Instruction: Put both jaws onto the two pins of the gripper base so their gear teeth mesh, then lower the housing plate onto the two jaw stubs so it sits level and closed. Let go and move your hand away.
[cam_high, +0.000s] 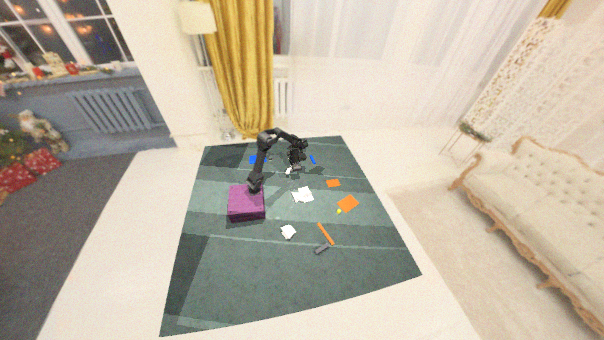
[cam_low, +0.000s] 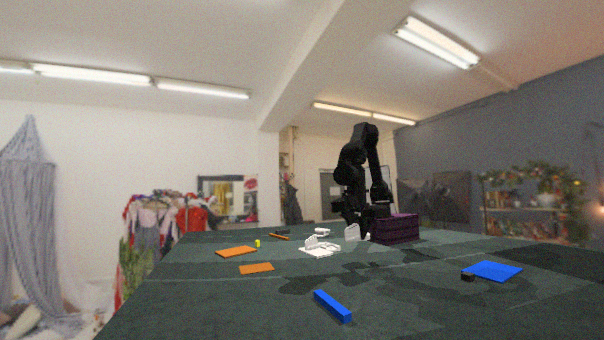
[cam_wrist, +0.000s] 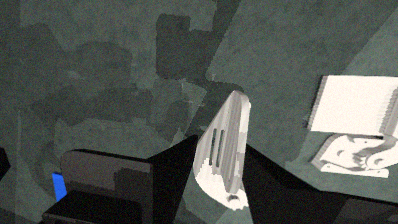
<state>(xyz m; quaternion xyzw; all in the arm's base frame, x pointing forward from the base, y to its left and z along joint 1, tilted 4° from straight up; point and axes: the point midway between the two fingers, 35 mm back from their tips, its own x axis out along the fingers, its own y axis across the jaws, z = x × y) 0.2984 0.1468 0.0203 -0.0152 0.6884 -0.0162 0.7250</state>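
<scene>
White jaw piece (cam_high: 288, 171) (cam_low: 352, 232) (cam_wrist: 225, 140) grasped in the fingers (cam_high: 293, 168) (cam_low: 359, 231), beside the gripper base (cam_high: 297, 198) (cam_low: 320, 253) (cam_wrist: 350, 169); its mate (cam_high: 305, 191) (cam_low: 311, 243) (cam_wrist: 352, 104) seems seated there, housing plate (cam_high: 288, 231) (cam_low: 321, 231) not yet fitted.

Orange strip (cam_high: 325, 233) (cam_low: 278, 236) near dark grey block (cam_high: 322, 248) (cam_low: 282, 231); yellow piece (cam_high: 339, 211) (cam_low: 257, 243) beside orange plate (cam_high: 348, 203) (cam_low: 236, 251).

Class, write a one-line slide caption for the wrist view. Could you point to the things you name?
The gripper (cam_wrist: 217, 143) grips a white jaw (cam_wrist: 220, 150) above the dark mat (cam_wrist: 115, 60).
</scene>
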